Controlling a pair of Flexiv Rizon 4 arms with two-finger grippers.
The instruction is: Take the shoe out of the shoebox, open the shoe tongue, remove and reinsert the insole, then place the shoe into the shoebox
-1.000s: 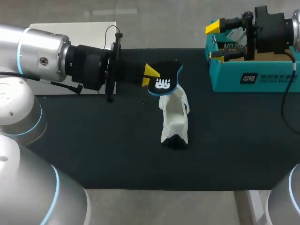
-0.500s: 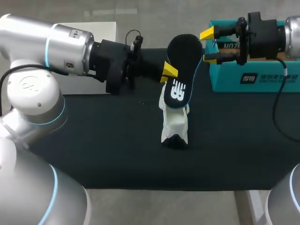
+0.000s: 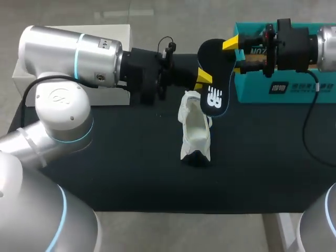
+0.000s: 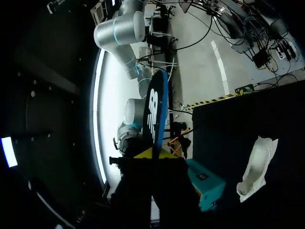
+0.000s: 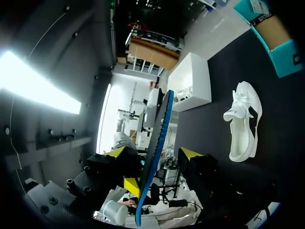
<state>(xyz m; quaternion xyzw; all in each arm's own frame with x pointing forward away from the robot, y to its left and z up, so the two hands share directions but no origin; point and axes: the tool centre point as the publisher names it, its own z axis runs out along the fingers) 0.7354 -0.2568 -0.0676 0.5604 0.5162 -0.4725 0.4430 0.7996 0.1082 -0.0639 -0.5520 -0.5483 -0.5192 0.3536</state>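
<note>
Where L hand (image 3: pixel 203 80) grips, insole (image 3: pixel 211 59) hangs.

The left arm (image 3: pixel 73 55) and right arm (image 3: pixel 328 44) are rounded silver segments with light-blue rings, ending in black wrists. Thin black cables (image 3: pixel 304 128) loop off both; the gripper fingertips (image 3: pixel 231 43) are yellow.

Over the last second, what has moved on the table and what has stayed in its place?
The left gripper, shut on the insole, carried it from above the shoe toward the shoebox. Its free end now lies between the open fingers of the right gripper. The shoe and shoebox kept their places.
</note>
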